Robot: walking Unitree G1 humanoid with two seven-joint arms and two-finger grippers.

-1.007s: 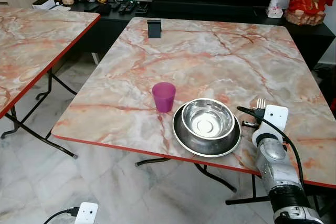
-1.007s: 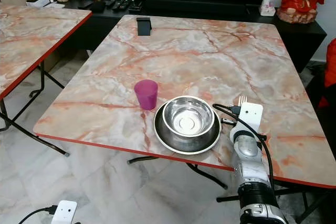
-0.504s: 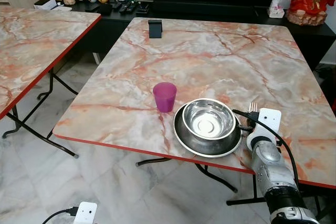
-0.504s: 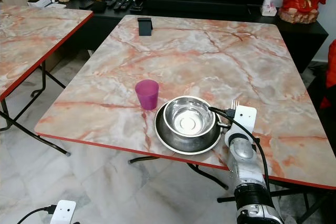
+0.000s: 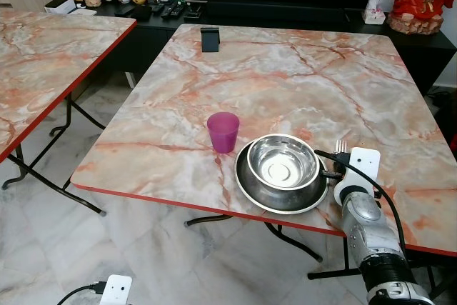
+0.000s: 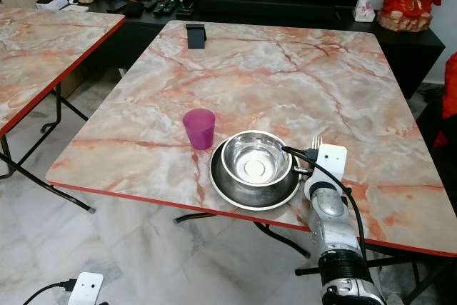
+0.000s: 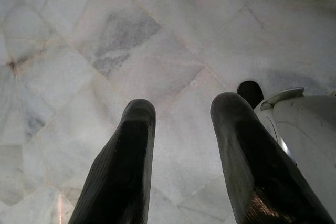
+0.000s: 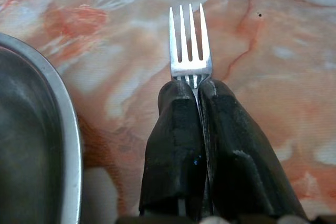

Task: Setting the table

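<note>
On the marble table [image 5: 300,69], near its front edge, the right gripper [image 8: 191,90] holds a fork [image 8: 189,45] just beside the steel plate [image 5: 246,187].

From the head views: a steel bowl [image 5: 282,162] sits inside the plate, a purple cup [image 5: 223,131] stands just beside the plate's far left rim, and a small black stand [image 5: 210,38] sits well apart near the table's far edge; the fork's tines peek out just past the right wrist, to the right of the bowl. From the right wrist view: both black fingers are pinched tight on the fork's neck, tines pointing away over the marble, the plate's rim close alongside. From the left wrist view: the left gripper [image 7: 181,124] hangs over the pale floor tiles [image 7: 131,40], fingers parted and holding nothing.
</note>
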